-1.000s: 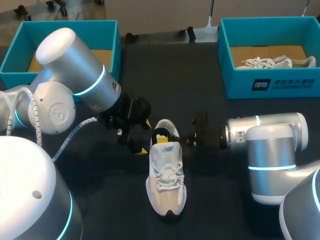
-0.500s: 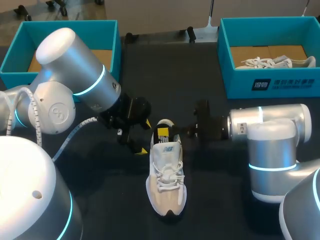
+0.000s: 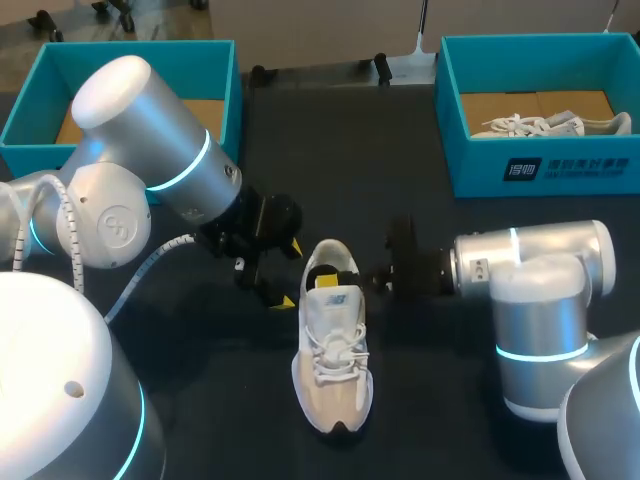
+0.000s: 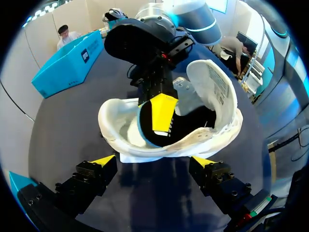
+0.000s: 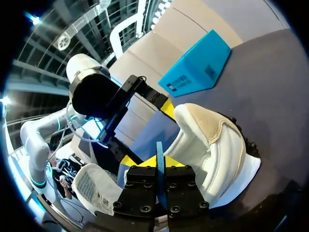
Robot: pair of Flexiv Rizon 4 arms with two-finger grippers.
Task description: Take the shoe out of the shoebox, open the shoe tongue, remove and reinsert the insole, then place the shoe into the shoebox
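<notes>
Shoe (image 3: 330, 350) out of box, on table (image 3: 230, 400) between both arms, toe toward robot. Right gripper (image 5: 160, 162) at heel opening, fingers pressed onto thin blue edge, probably insole (image 5: 159, 145). Left gripper (image 4: 153, 162) spread wide just beside heel, touching nothing. Best practice: firm pinch, draw insole up and back along heel; left gripper braces shoe against lifting.

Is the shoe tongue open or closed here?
Open: the tongue stands lifted off the shoe opening, inner label showing, while the right gripper pinches the insole inside.
</notes>
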